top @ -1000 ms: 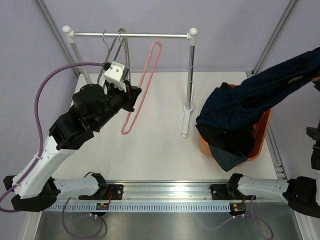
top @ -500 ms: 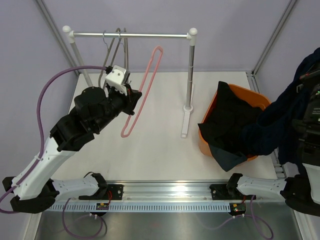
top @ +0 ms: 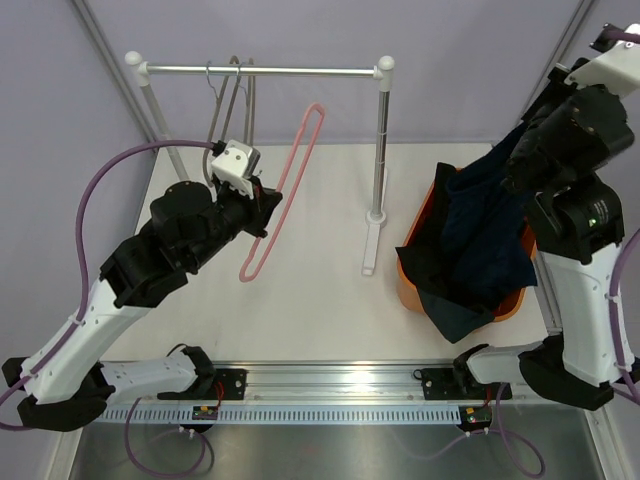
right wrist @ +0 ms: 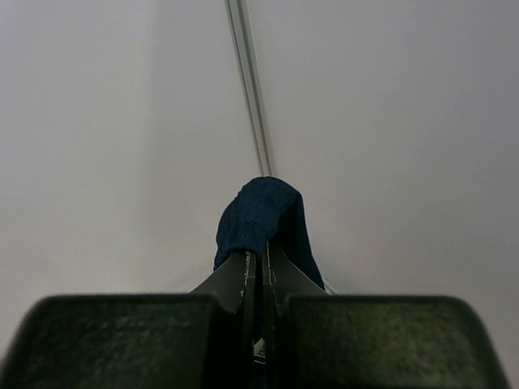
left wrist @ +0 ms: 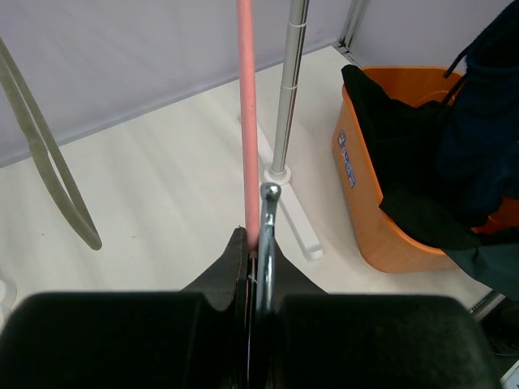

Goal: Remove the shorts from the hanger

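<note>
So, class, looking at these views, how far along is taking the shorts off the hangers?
Done: the grey hangers on the rail and the pink hanger are bare, and dark shorts lie in the orange bin. In hand: the right jaws are shut on the navy shorts, lifted over the bin; the left jaws clamp the pink hanger. Left: probably just releasing those shorts into the bin.

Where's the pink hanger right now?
The pink hanger sits left of centre in the top view, clamped in the left gripper, between the grey hangers and the right post.
</note>
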